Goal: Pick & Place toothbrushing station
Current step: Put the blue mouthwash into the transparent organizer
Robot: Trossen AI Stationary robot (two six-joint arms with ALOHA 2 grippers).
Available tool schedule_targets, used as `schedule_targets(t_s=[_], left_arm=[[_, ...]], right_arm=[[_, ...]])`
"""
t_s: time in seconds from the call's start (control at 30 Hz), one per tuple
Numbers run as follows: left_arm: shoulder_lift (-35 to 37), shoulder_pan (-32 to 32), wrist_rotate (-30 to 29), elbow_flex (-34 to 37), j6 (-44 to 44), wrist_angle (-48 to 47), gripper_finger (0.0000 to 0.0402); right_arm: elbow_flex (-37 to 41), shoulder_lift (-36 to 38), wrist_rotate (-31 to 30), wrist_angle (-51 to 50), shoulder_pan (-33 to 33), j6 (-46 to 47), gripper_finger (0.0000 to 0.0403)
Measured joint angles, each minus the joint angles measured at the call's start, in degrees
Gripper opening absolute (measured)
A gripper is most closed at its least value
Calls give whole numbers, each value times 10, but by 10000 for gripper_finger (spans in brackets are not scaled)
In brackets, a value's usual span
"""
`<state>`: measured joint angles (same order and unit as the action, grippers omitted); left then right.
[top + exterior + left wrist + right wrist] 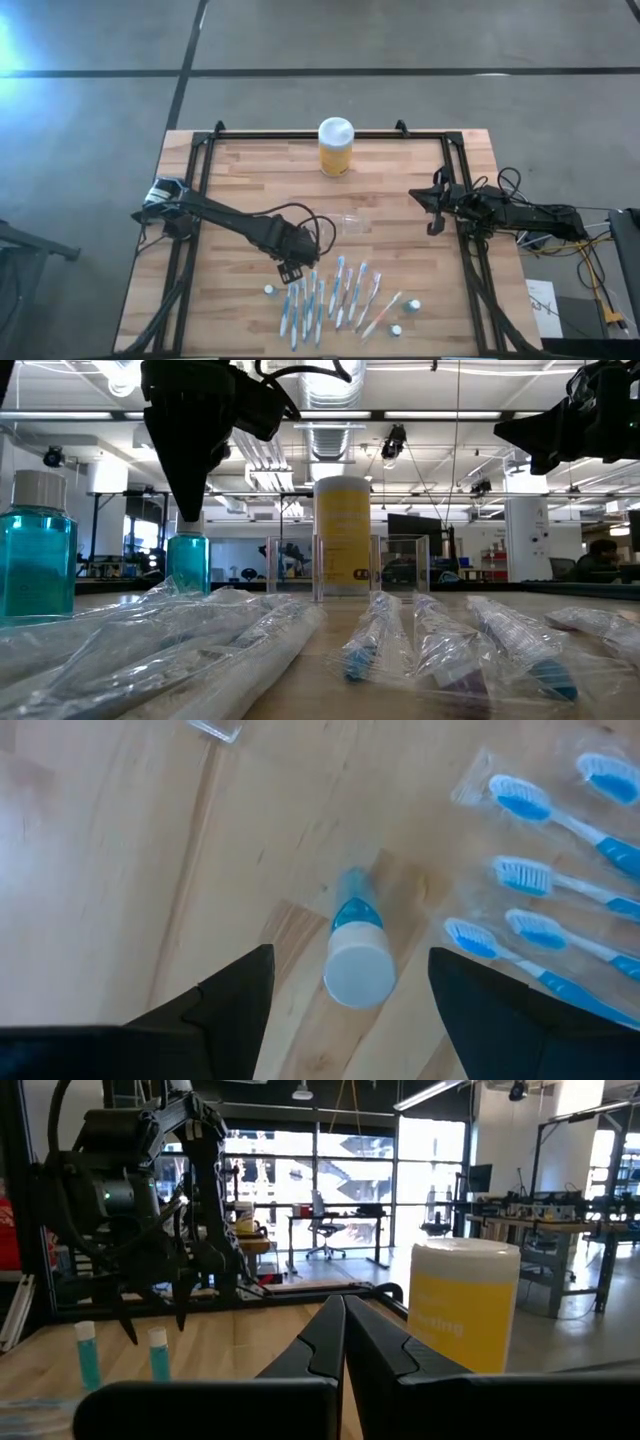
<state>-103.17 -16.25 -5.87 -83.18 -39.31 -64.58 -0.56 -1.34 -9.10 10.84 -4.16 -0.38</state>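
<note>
Near table (250, 170) centre lies the toothbrushing station (352, 224), clear plastic, at 6 o'clock from the yellow jar (335, 147). Left gripper (292, 270), at 8 o'clock from the station, hangs spread over a small blue bottle (356, 955) beside wrapped toothbrushes (345, 295). Right gripper (434, 226), pressed together, waits at the 3 o'clock table edge.

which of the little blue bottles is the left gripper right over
The small blue-liquid bottle with a white cap at the left end of the wrapped toothbrush row. It stands between the open left gripper fingers; the other two sit at the row's right end.
</note>
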Motion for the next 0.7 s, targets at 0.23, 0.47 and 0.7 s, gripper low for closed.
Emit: schedule_targets(t_s=[0.23,0.47,0.7], left_arm=[[-1,0,0,0,2,0,268],[-9,1,-14,5,5,1,268],[-9,2,-17,7,14,1,254]], right_arm=[[0,0,0,-1,0,0,8],[0,0,0,-1,0,-3,8],[0,0,0,-1,0,-3,8]])
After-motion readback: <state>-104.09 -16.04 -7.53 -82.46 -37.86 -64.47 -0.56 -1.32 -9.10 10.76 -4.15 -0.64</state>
